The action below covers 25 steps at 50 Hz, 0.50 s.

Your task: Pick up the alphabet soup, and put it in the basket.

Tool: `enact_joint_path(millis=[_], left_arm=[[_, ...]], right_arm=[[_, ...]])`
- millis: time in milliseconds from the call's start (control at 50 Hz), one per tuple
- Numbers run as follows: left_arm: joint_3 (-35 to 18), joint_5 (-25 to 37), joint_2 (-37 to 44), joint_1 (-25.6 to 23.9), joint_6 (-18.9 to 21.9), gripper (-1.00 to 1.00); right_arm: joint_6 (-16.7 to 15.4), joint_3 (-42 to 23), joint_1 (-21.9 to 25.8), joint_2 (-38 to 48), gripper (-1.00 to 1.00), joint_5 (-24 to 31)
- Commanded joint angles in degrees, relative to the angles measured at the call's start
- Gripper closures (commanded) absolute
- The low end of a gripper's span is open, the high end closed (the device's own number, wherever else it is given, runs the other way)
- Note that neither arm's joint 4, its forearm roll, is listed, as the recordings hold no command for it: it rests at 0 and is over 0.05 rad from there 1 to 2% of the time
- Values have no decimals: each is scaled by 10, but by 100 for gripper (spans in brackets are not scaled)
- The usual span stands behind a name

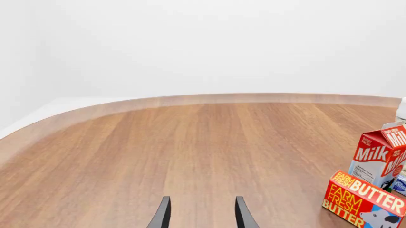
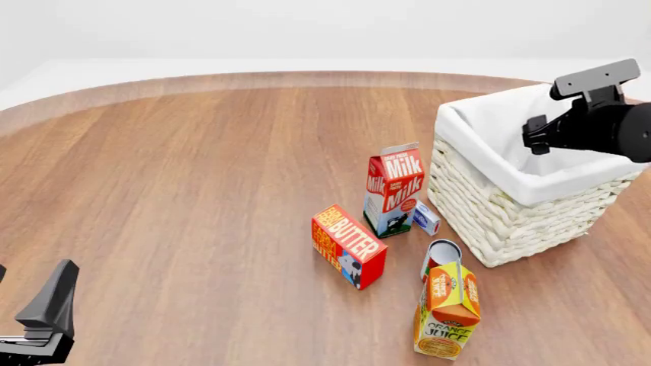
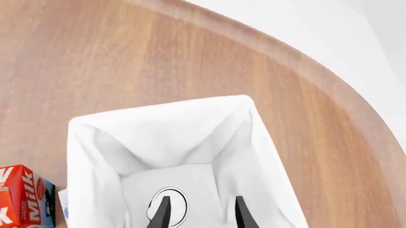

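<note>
Black right tool (image 3: 201, 199): two fingers apart, clamped on nothing, hanging above the open mouth of the basket.
Small cylindrical tin can of alphabet soup (image 3: 178, 207): inside the basket, upright on the cloth floor, below the right tool; only the round silvery top showing, partly behind one finger; label not visible.
Large square woven off-white wicker basket (image 2: 508, 217): white cloth lining folded over the rim, standing on the right side of the brown wooden surface (image 2: 203, 191); right arm above it in the front view.
Small blue-and-white box (image 2: 425, 218): between the basket wall and the milk carton, just beside both.
Red-and-white milk carton (image 2: 395, 187): upright, left of the basket.
Red-and-yellow butter box (image 2: 348, 245): just in front of the milk carton, lying at an angle.
Red-and-white labelled tin can (image 2: 441, 254): near the front corner of the basket, partly hidden behind the juice carton.
Orange-and-yellow juice carton (image 2: 447, 313): upright, nearest the camera of the group.
Black left tool (image 1: 203, 199): fingers apart, clamped on nothing, low over bare wood, well apart from the basket and the cartons.
</note>
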Motion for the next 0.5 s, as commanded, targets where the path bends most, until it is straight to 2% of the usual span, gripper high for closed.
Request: enact_joint_path(millis=[20, 500], left_arm=[[0, 0, 0, 0, 0, -100], [0, 0, 0, 0, 0, -100]], right_arm=[[3, 16, 2, -26, -100, -6], [21, 70, 15, -106, -100, -19]])
